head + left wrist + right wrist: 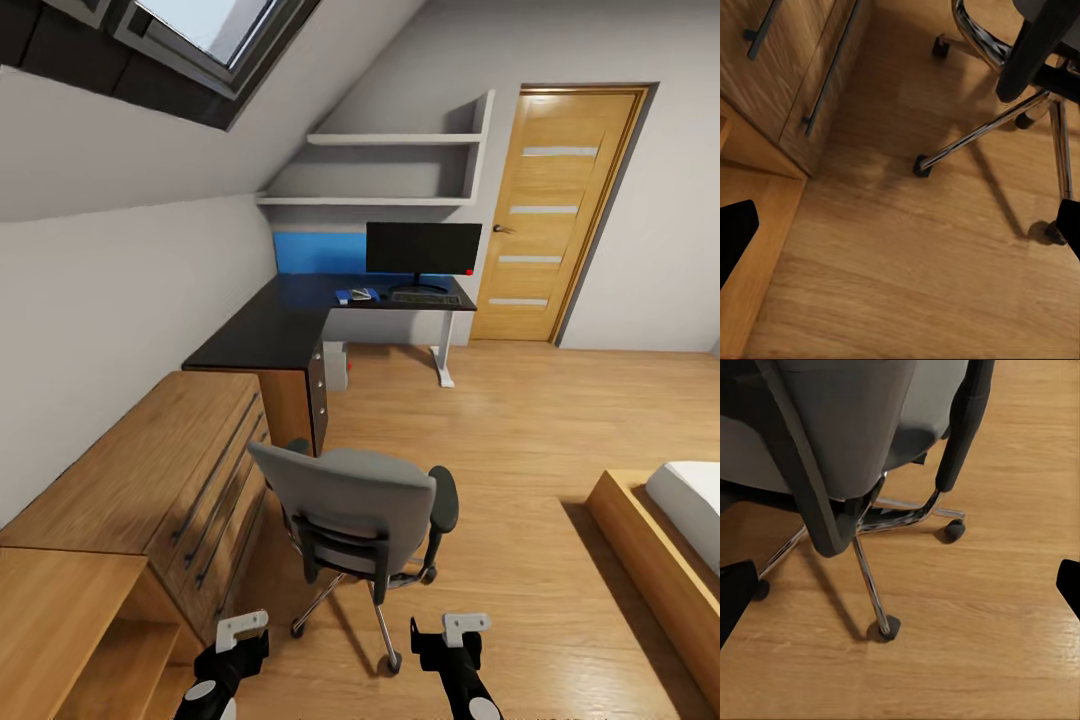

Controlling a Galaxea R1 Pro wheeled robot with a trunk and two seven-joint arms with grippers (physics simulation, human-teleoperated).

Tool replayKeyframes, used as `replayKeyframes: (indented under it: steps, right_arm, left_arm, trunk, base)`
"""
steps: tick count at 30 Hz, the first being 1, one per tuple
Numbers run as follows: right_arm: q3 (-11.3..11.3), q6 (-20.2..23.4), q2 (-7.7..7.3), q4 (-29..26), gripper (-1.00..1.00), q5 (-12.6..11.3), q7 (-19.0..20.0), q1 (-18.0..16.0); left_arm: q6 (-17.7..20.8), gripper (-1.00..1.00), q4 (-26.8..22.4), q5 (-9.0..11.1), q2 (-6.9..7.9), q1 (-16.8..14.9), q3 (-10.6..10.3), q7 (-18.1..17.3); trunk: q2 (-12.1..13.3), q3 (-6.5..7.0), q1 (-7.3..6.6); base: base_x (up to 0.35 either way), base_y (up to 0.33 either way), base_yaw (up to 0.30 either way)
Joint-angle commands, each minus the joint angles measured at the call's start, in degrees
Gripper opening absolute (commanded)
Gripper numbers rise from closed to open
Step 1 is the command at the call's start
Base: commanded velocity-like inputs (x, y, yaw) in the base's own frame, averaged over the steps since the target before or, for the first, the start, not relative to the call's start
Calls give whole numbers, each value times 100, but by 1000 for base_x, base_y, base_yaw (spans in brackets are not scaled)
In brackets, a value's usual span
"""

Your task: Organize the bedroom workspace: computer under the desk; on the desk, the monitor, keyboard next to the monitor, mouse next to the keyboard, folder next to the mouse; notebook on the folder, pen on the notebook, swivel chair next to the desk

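Both arms are glossy black with rounded joints and a pale grey cap near the wrist. The left gripper and right gripper carry light grey brackets with small dark screw holes; fingertips are black

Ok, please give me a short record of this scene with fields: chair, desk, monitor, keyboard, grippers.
chair: swivel chair on the wood floor, back toward the robot, beside the oak chest, apart from the desk
desk: black L-shaped top in the far corner
monitor: upright on the desk
keyboard: on the desk before the monitor
left gripper: open, empty
right gripper: open, empty
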Motion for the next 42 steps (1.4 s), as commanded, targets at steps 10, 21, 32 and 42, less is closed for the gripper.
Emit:
replayKeyframes:
  steps: [10, 21, 32, 42]
  right_arm:
    - [-39, -37, 7, 15, 100, 55, -6, -4]
    - [-41, -46, 7, 16, 100, 52, -6, -4]
    - [-36, -46, 7, 23, 100, 52, -6, -4]
    - [-44, -46, 7, 25, 100, 44, -6, -4]
  left_arm:
    - [-5, 100, 47, -24, -2, -1, 33, -18]
    - [-12, 100, 48, -24, 28, -2, 34, -28]
    - [-6, 100, 48, -32, 33, -1, 34, -5]
    - [-5, 100, 48, -33, 38, -1, 34, -24]
  trunk:
    - [-407, -186, 219]
    - [-848, -348, 461]
    - [-1289, -536, 702]
    - [-1690, -715, 922]
  base:
    - [-127, 0, 0]
    - [-3, 0, -134]
    - [0, 0, -30]
    - [0, 76, -1]
